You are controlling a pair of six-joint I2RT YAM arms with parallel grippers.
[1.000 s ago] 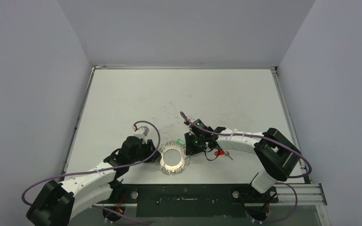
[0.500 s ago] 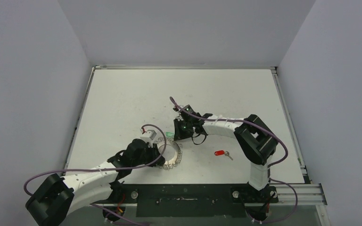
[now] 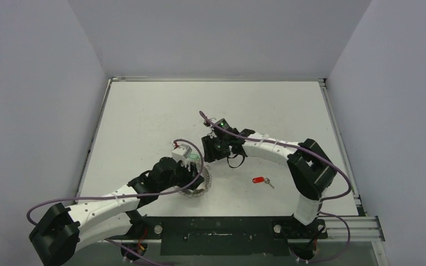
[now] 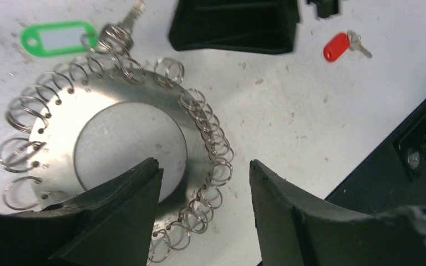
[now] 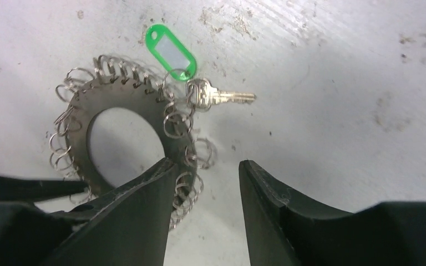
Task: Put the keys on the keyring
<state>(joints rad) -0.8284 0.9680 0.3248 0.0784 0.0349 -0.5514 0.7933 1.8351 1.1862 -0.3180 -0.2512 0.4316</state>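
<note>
- silver keyring point(image 4: 144, 88) lies flat on the white table point(image 4: 288, 111). its rim sits below the wide-apart fingers of the left claw point(image 4: 202, 169), and neither finger grips it.
- right claw point(image 5: 206, 166) hangs over the ring's edge, spread and empty.
- green key point(image 5: 216, 97) rests against the wire loops with its tag just outside them. i cannot tell whether its small split ring is threaded through one.
- red key point(image 4: 341, 45) lies well apart from the ring and is not yet on.
- likely step: pin the ring with the left claw and work on the green key with the right, pinching the plastic tag rather than the thin blade.
- the loops are thin, springy and crowded. the plate is slick and flat, so it may skate unless held down.
</note>
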